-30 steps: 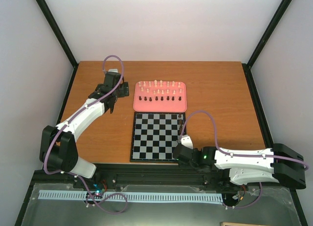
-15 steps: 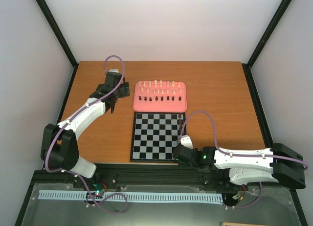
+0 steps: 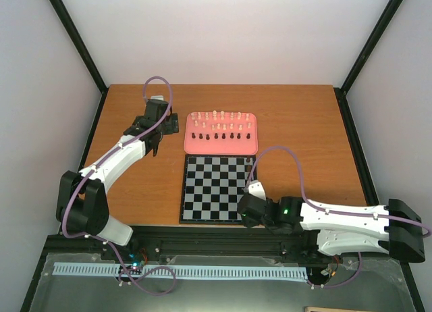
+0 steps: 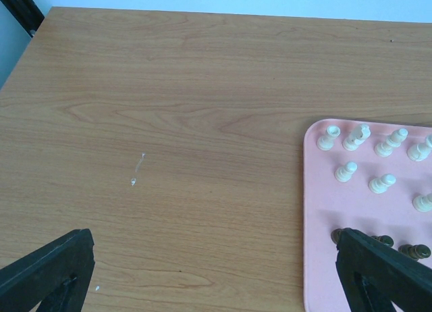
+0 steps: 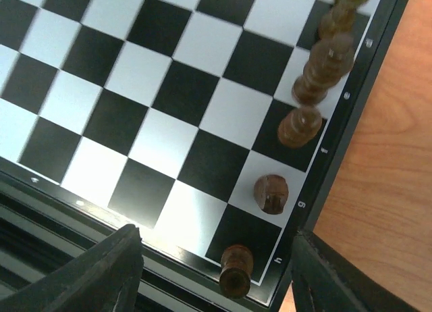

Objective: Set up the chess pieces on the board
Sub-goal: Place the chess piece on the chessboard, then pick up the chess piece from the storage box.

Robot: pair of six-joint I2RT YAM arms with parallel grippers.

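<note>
Chess pieces (image 5: pixel 299 126) are sitting in two places: some on the board (image 3: pixel 214 188), the rest on the pink tray (image 3: pixel 221 148) just past the board's far edge.

Right wrist view: a line of dark brown pieces is running along one border of the board, one to a square, next to a strip of bare table (image 5: pixel 385 190). The corner piece (image 5: pixel 236 270) is standing upright on the black corner square. The right gripper (image 5: pixel 216 241) is hanging over that corner with its fingers (image 5: pixel 101 278) spread. The corner piece is standing in the gap between them and touching neither, so nothing is being gripped.

Top view: this one is giving the whole layout, which the wrist cameras are missing. The right arm is lying low along the near edge of the table, its gripper at the board's near right corner. The line of pieces on the board is too small to make out from here. The tray is carrying pale pieces toward the far side and a dark row nearer the board.

Left wrist view: the left gripper (image 4: pixel 214 258) is hovering over bare wood just left of the tray, fingers wide apart and holding nothing. The tray's left part is showing cream pieces (image 4: pixel 346 171) upright, and dark pieces (image 4: pixel 382 241) are peeking out behind the right-hand finger. The top view is placing this gripper beside the tray's left edge but is not resolving its fingers.
</note>
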